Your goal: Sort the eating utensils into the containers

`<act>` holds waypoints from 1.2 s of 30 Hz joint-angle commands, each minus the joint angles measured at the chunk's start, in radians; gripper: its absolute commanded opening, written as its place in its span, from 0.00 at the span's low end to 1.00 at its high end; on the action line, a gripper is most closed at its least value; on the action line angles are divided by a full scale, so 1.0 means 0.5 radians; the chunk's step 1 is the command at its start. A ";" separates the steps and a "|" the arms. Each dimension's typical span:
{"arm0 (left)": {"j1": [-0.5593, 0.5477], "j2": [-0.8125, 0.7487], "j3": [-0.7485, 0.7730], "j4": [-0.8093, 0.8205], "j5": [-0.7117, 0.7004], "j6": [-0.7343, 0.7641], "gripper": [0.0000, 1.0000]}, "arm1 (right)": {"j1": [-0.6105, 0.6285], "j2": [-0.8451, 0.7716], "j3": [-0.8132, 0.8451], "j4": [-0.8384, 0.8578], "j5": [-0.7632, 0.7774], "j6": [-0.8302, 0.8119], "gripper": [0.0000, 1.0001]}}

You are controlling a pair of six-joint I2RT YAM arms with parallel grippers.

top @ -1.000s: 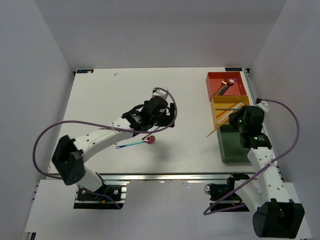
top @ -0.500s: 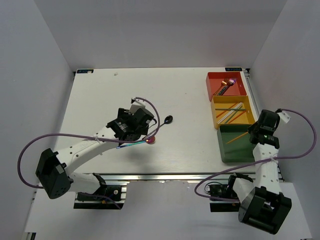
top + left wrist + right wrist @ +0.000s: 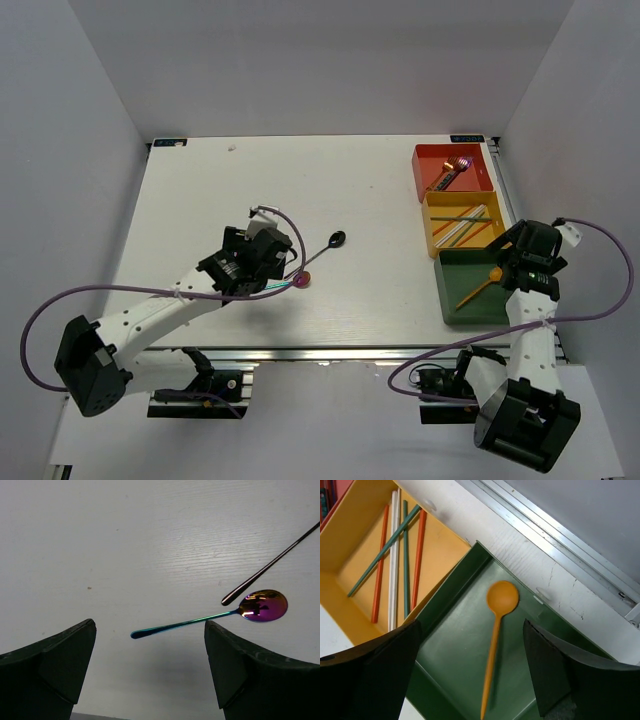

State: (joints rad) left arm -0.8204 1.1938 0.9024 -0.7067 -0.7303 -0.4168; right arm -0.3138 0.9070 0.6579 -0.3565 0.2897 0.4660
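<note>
An iridescent purple-blue spoon (image 3: 288,286) (image 3: 210,617) lies on the white table, with a black spoon (image 3: 335,239) (image 3: 272,562) beside its bowl. My left gripper (image 3: 272,274) (image 3: 149,642) hovers open over the iridescent spoon's handle end, with nothing between its fingers. My right gripper (image 3: 520,262) (image 3: 471,630) stands open above the dark green tray (image 3: 455,270) (image 3: 450,650). An orange spoon (image 3: 480,287) (image 3: 495,640) lies loose in that tray. The yellow tray (image 3: 490,243) (image 3: 355,555) holds several chopsticks (image 3: 395,555). The red-orange tray (image 3: 432,160) holds utensils (image 3: 450,173).
The three trays sit in a column along the table's right edge, next to a metal rail (image 3: 555,545). Purple cables (image 3: 300,235) loop over both arms. White walls enclose the table on three sides.
My right gripper has opened, and the orange spoon now lies free in the green tray. My left arm has shifted back and left over the iridescent spoon's handle.
</note>
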 commanded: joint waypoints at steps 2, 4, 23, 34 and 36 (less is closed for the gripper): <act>0.006 -0.163 -0.047 0.186 0.184 0.094 0.98 | -0.008 -0.047 0.016 0.023 -0.085 0.001 0.88; 0.006 -0.139 -0.084 0.238 0.303 0.167 0.98 | -0.005 -0.062 0.004 0.044 -0.214 0.007 0.89; 0.005 0.646 0.434 0.324 1.077 0.285 0.81 | 0.026 -0.406 -0.125 0.136 -1.196 -0.033 0.89; 0.122 1.523 1.201 0.229 1.080 0.527 0.68 | 0.029 -0.458 -0.147 0.161 -1.432 0.013 0.89; 0.162 1.631 1.275 0.208 1.132 0.530 0.65 | 0.032 -0.464 -0.135 0.145 -1.435 0.013 0.89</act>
State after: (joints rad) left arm -0.7849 1.9884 1.4826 -0.5694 -0.1986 -0.1818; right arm -0.3046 0.6922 0.5903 -0.3138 -0.3809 0.4660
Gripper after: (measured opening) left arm 0.657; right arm 0.895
